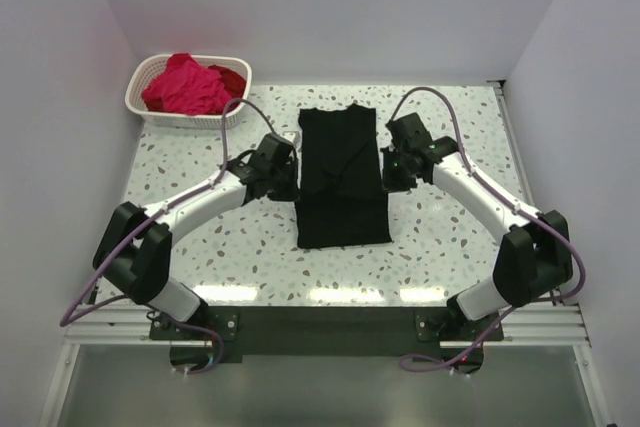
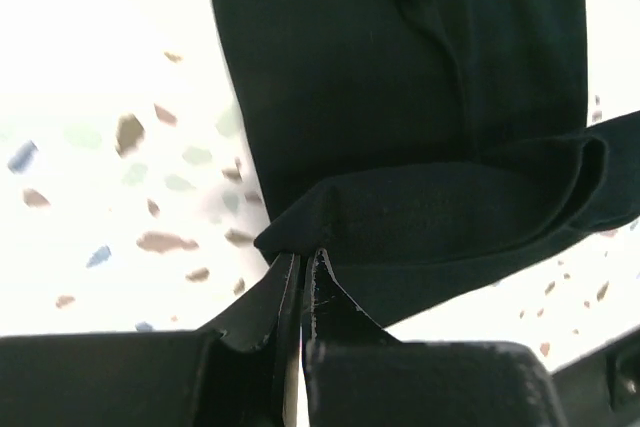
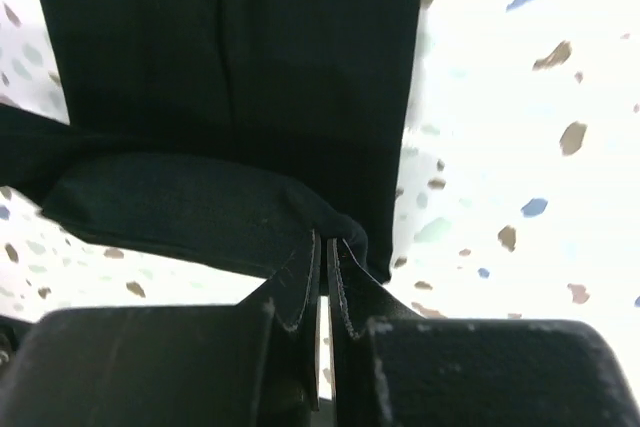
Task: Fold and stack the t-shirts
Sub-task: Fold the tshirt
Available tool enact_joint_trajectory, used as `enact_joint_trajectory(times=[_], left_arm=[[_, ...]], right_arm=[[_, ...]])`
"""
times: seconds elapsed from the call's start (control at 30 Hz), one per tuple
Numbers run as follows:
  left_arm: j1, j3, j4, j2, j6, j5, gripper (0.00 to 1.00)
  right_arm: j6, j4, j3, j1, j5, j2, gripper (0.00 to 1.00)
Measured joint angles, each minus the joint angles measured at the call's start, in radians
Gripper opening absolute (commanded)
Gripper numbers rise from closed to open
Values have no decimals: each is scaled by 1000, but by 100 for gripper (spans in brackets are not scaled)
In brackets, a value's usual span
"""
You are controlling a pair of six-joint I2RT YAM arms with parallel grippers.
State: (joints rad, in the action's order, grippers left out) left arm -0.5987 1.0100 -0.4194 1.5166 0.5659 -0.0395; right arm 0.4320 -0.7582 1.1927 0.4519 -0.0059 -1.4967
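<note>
Folding step: pretty sure it's the crosswise fold of the large plain black cloth t-shirt [image 1: 342, 182], a narrow strip at the centre of the speckled white table [image 1: 450, 247].
Next move: probably both pinches lifting level so the halves drape evenly.
Waiting: magenta-pink cloth shirt [image 1: 185, 87] and deep red shirt [image 1: 232, 79] in the white lattice plastic basket [image 1: 140, 87], 10 o'clock corner.
Left gripper [image 2: 303, 265]: clamped on a tuck at the shirt's 9 o'clock edge, cloth right at the tips.
Right gripper [image 3: 326, 247]: same deal at 3 o'clock.
</note>
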Motion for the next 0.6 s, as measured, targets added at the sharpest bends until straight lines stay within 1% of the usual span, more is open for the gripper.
enact_joint_trajectory(times=[0.17,0.3,0.6], left_arm=[[17,92,29,82,-58,49,0],[26,134,58,138,-86,66,0],[50,144,125,235,-92,100,0]], right_arm=[[-29,48,38,-49,-3,-47,0],[-37,93,38,-74,-11,-102,0],[-51,211,37,-101,-15,-205,0]])
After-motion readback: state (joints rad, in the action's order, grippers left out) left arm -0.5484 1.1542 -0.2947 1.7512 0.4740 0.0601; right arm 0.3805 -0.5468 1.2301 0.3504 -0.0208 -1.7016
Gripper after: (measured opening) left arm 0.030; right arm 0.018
